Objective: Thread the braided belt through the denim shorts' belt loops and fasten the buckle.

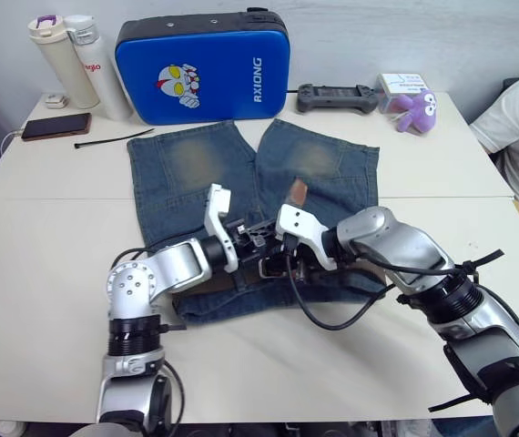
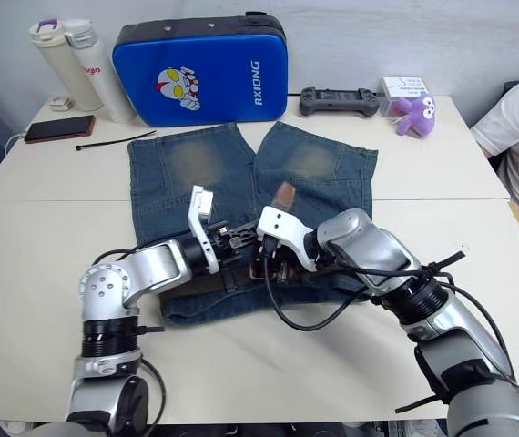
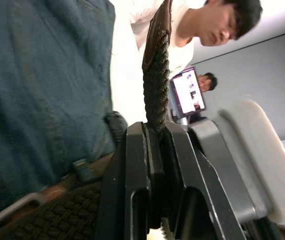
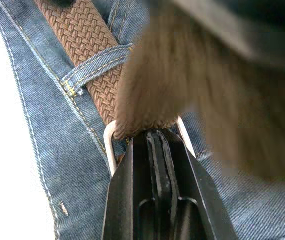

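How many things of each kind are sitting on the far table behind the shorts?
Bottles: 2, one with a purple tab and one with a clear lid
Blue case: 1
Phone: 1
Black cable tie: 1
Game controller: 1
Purple plush toy: 1
Small white earbud case: 1
White box: 1
Total: 9

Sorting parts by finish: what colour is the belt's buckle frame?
Silver metal; the buckle shows best in the right wrist view, at the braided belt.
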Action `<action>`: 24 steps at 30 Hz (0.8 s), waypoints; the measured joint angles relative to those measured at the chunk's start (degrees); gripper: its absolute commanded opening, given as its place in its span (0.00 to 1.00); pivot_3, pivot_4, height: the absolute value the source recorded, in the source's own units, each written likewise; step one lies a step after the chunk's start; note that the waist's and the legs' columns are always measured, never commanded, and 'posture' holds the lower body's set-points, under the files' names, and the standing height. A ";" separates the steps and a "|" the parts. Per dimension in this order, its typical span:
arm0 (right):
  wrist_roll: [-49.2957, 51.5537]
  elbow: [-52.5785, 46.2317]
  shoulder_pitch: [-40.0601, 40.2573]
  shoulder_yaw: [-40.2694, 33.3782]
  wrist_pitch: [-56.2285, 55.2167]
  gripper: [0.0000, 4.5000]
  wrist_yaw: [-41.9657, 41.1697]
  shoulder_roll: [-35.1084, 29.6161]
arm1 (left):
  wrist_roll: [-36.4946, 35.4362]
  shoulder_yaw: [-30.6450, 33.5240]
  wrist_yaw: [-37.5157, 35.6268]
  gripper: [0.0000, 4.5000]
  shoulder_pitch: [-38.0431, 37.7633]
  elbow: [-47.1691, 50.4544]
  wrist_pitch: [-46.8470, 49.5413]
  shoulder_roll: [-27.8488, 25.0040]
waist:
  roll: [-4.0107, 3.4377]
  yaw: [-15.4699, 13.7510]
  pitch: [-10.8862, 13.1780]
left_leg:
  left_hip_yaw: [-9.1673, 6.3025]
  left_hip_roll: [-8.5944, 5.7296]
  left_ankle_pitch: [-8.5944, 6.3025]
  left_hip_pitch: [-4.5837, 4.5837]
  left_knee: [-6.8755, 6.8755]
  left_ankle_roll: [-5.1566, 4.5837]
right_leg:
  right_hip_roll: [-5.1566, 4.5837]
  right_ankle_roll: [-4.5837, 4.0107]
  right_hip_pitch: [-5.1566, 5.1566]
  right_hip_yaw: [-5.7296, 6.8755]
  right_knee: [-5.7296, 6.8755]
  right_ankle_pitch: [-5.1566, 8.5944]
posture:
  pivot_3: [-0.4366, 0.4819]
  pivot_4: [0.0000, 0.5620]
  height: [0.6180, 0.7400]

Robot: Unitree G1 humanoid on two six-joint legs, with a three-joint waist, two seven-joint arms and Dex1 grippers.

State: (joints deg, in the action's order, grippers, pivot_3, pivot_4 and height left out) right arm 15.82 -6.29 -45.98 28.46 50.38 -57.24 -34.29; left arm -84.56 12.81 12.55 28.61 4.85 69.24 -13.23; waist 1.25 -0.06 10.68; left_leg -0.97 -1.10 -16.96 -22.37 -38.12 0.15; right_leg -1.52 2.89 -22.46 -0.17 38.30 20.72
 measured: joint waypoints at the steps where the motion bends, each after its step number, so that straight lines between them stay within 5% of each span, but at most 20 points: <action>1: 0.11 -0.69 0.27 -0.56 0.73 0.01 0.05 -0.63 | 0.63 0.03 -0.45 0.00 -0.64 0.00 0.10 -1.50 | 0.00 -0.12 0.00 | -0.01 -0.01 0.00 -0.01 -0.02 0.00 | -0.02 0.00 0.00 0.01 -0.01 0.00 | 0.48 0.27 1.00; 4: 0.92 -2.97 1.09 -4.02 3.82 0.01 0.79 -2.60 | 4.36 -1.09 -2.84 0.00 -1.38 0.00 0.70 -6.25 | 0.00 -0.34 0.00 | -0.05 -0.05 -0.01 -0.04 0.00 -0.03 | -0.05 0.00 0.00 0.03 -0.10 0.00 | 0.48 0.27 1.00; 17: 9.60 -10.62 2.49 -21.21 11.47 0.01 4.64 -3.66 | 11.74 -7.34 -11.38 0.00 2.32 0.99 1.46 -5.50 | 0.00 0.14 0.00 | -0.02 -0.03 -0.02 -0.07 0.16 -0.05 | -0.03 0.01 -0.05 0.01 -0.19 -0.01 | 0.48 0.27 1.00; 20: 10.33 -11.71 3.44 -26.06 12.02 0.01 6.05 -6.13 | 13.82 -7.84 -13.78 0.00 2.50 1.22 2.06 -7.85 | 0.00 0.10 0.00 | -0.01 -0.04 -0.03 -0.07 0.17 -0.06 | -0.03 0.01 -0.02 0.00 -0.24 -0.01 | 0.48 0.27 1.00; 24: 11.48 -14.01 10.15 -26.56 8.49 0.01 2.65 -11.10 | 22.52 -16.97 -25.14 0.00 4.66 5.88 0.81 -17.83 | -0.01 0.12 0.01 | 0.01 -0.04 -0.02 -0.09 0.32 -0.06 | -0.01 0.01 -0.05 -0.03 -0.33 -0.01 | 0.48 0.27 1.00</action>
State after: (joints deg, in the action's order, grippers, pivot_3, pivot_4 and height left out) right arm 27.30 -20.30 -35.83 1.90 58.88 -54.59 -45.39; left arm -62.04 -4.16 -12.59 33.27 10.73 70.06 -31.06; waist 1.24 0.07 10.69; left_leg -0.96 -1.14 -16.99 -22.46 -37.81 0.09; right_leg -1.53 2.90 -22.51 -0.21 37.97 20.71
